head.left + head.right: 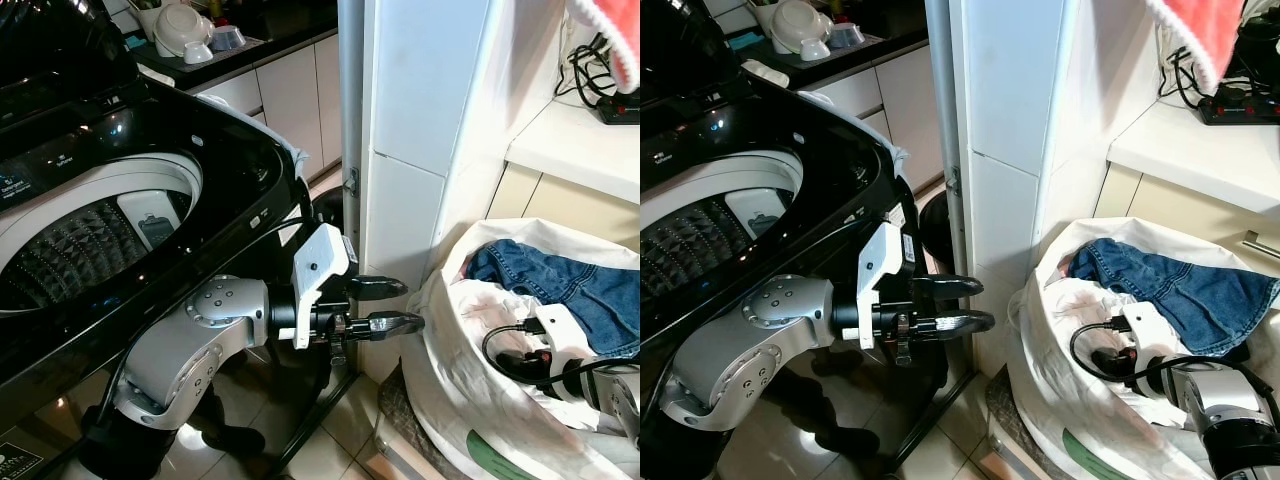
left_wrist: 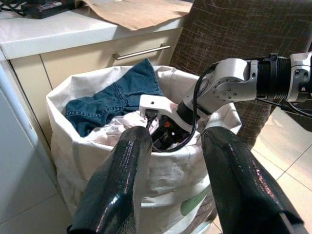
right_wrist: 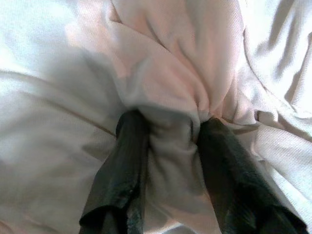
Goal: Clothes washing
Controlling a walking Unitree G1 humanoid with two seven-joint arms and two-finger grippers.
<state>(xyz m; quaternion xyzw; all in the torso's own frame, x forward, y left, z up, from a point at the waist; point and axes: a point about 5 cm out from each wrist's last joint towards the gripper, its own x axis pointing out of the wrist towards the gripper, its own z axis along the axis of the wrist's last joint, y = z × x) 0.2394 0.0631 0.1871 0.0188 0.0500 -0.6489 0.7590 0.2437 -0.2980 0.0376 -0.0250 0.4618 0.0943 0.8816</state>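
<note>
White laundry bag (image 1: 450,380) w/ jeans (image 1: 575,285), right hand (image 3: 168,134) on pale cloth (image 3: 165,83).

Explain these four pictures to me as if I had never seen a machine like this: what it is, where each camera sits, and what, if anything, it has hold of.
This is a walking humanoid robot with two silver arms, each ending in a pincer of two long black fingers. The two wide pictures come from its head, looking forward and down. On its left stands an open top-loading washing machine. On its right is a white laundry bag with blue jeans lying on top.

The other two pictures come from cameras on the wrists. The left pincer hangs open in the air between washer and bag, holding nothing; its camera looks at the bag. The right pincer is down inside the bag, its fingers open around a fold of pale pinkish-white cloth.
</note>
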